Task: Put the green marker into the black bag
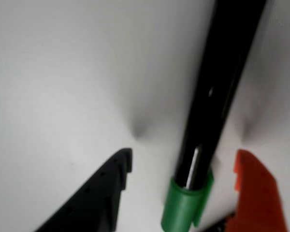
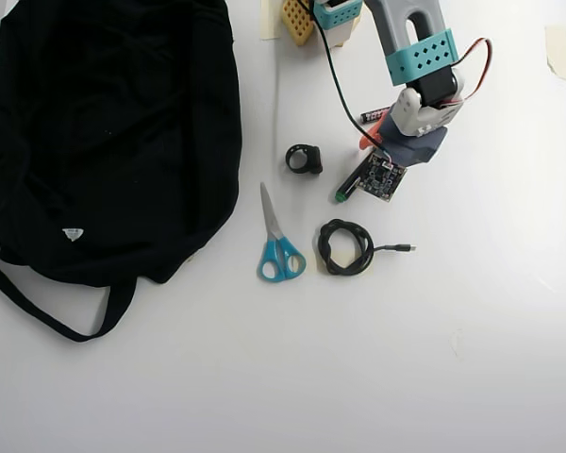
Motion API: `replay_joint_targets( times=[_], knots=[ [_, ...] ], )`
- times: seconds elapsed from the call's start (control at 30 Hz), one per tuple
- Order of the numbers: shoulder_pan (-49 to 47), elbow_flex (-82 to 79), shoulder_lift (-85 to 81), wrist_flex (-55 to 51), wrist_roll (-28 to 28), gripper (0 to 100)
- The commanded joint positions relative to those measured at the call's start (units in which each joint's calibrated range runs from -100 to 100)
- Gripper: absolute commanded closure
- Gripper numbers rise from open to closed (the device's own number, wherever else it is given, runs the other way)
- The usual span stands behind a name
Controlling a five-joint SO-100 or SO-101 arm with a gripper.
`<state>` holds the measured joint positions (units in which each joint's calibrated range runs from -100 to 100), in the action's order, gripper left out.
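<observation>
The green marker lies on the white table, its black barrel running up and away and its green cap at the bottom of the wrist view. My gripper is open and straddles it, the black finger to its left and the orange finger to its right, with a gap showing on both sides. From overhead, my gripper hides most of the marker, and its green end and part of its black barrel poke out to the left of the wrist board. The black bag lies far left with its straps trailing.
Overhead, a black ring-shaped part, blue-handled scissors and a coiled black cable lie between the bag and my arm. A small battery with pink print sits just above my gripper.
</observation>
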<state>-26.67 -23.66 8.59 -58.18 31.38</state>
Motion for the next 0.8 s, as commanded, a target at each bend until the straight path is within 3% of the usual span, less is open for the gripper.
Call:
replay_joint_targets(
  times=[0.0, 0.77],
  knots=[
    [-0.33, -0.06, -0.21, 1.07, -0.18, 72],
    [1.32, -5.90, -0.13, 7.88, -0.18, 73]
  ],
)
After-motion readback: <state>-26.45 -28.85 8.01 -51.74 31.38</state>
